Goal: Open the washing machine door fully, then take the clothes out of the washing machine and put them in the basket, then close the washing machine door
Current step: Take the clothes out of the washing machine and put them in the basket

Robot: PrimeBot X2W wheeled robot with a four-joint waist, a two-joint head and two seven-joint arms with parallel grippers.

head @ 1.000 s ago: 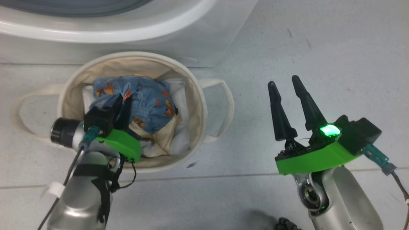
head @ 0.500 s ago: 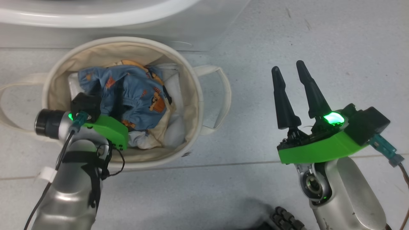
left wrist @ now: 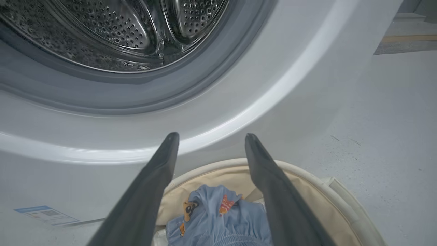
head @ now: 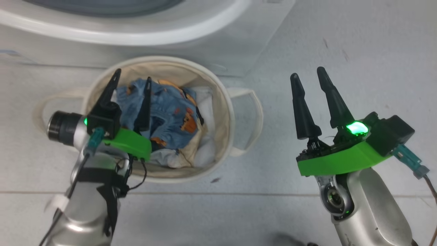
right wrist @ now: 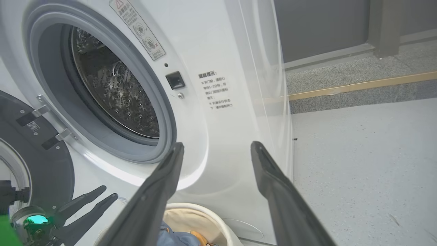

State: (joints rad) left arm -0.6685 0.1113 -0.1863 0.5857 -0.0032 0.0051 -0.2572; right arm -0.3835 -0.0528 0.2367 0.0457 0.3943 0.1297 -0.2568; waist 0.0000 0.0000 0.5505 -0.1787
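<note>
Pale speckled floor [head: 341, 51] before the washing machine [right wrist: 218, 44], whose drum mouth stands uncovered, the washing machine door [right wrist: 51, 164] swung aside at the left of the right wrist view. The basket [head: 227, 112] sits on the floor close against the washer's front, so the carry from drum to basket is short. The clothes [head: 170, 109] lie bunched inside it on a white sheet [head: 205, 99]. The left gripper [head: 133, 74] hangs above the basket, fingers spread wide with nothing between them, a pose consistent with a release. The right gripper [head: 307, 71], likewise wide and empty, hovers over bare floor to the basket's right, probably kept clear for the door. The drum [left wrist: 129, 27] shows bare metal; closing the door appears to be what is left.
</note>
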